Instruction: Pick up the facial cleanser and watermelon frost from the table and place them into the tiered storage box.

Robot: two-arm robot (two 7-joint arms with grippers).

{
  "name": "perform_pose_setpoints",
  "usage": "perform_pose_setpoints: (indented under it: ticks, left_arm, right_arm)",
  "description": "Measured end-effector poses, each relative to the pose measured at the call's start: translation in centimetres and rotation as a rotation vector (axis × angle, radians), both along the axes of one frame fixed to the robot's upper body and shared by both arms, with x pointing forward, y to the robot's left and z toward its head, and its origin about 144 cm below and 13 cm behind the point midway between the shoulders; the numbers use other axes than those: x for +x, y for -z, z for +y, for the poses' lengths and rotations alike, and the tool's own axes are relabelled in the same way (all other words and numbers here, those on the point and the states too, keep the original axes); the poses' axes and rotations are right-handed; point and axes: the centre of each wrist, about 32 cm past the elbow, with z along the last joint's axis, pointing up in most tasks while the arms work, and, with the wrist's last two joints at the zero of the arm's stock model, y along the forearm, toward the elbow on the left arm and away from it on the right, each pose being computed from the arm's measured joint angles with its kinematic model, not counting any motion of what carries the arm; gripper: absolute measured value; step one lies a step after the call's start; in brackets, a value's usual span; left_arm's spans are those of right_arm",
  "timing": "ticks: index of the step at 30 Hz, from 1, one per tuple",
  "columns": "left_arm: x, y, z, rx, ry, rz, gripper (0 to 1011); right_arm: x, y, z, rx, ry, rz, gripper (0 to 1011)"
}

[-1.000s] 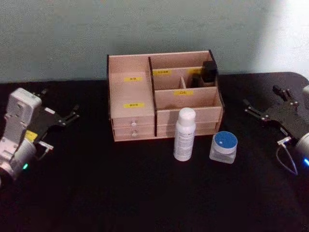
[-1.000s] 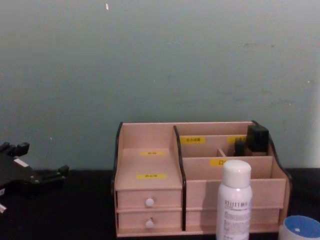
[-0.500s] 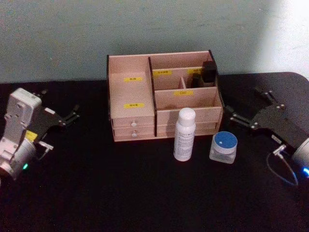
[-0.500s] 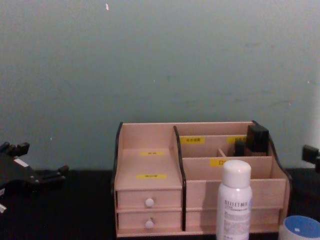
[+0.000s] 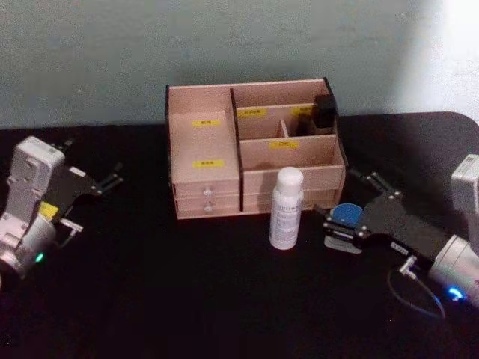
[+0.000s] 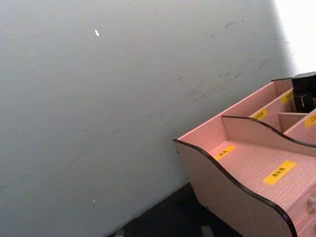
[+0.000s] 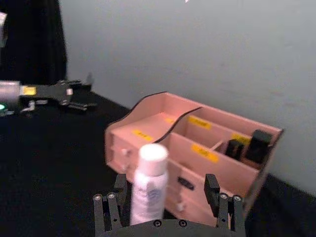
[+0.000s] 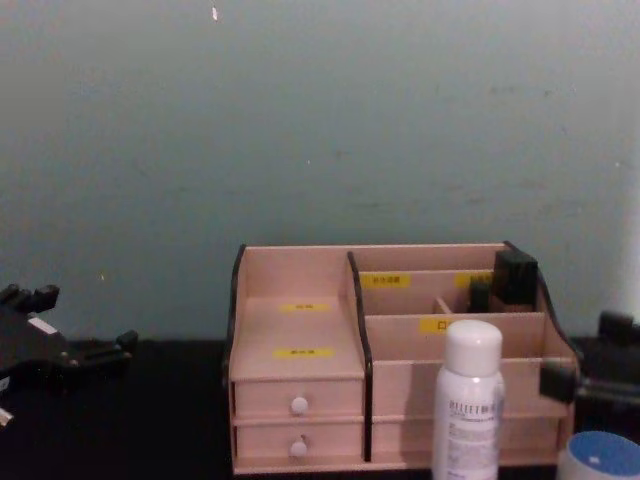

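Right pincer (image 7: 165,195) is spread wide and holds nothing. It is still well above the table, short of touching the jar (image 5: 346,217). The jar is on the black surface (image 5: 187,292), just in front of the box's (image 5: 288,179) right end, with the bottle (image 5: 285,209) beside it. The jar looks squat, with clear hard walls and a blue lid. I'd guess it's light, rigid and slick, so I'd grip across the body, under the lid. The bottle is tall, smooth white plastic and probably tippy, so grab it mid-body. The box is thin pale wood with open tiers. Left pincer (image 5: 91,160) is parked open, far left.
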Motion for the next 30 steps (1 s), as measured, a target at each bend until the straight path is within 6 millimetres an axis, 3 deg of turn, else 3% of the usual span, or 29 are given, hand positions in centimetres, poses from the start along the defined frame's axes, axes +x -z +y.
perform_pose_setpoints:
  ticks: [12, 30]
  left_arm:
    - [0.0, 0.0, 0.0, 0.0, 0.0, 0.0, 1001]
    - [0.0, 0.0, 0.0, 0.0, 0.0, 0.0, 1001]
  right_arm:
    - [0.6, 1.4, 0.5, -0.002, -0.05, 0.089, 1003]
    - [3.1, 2.7, 1.3, -0.028, -0.044, 0.124, 1002]
